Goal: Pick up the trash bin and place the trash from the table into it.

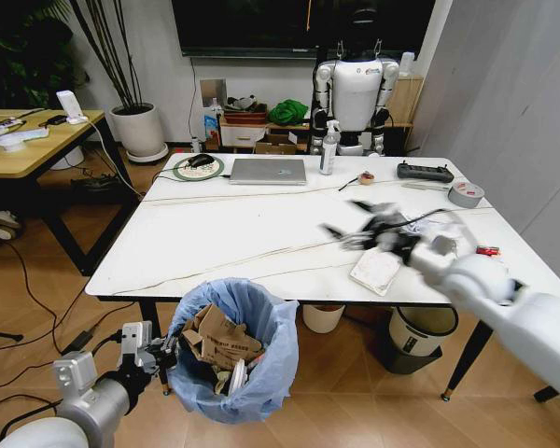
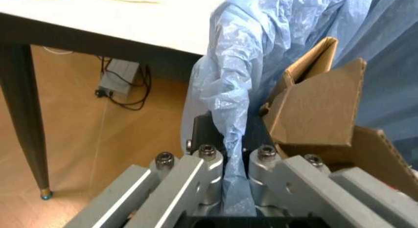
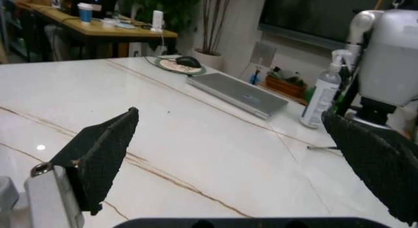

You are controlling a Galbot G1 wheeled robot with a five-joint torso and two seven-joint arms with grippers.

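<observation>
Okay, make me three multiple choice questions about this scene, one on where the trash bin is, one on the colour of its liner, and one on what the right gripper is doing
1. Where is the trash bin?
A. On the table
B. On the floor at the table's near edge
C. Beside the plant

2. What colour is its liner?
A. Light blue
B. Black
C. Green

3. What state is the right gripper in?
A. Shut on a cup
B. Open over the table
C. Inside the bin

Answers: 1 B, it sits below the near edge, with the left gripper clamped on its rim. 2 A, the bag is pale blue. 3 B, the right wrist view shows its fingers spread wide.

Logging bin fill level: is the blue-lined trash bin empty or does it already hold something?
Not empty. The trash bin already holds brown cardboard pieces, standing up near its rim; the left pincer is clamped on the liner's edge.
</observation>
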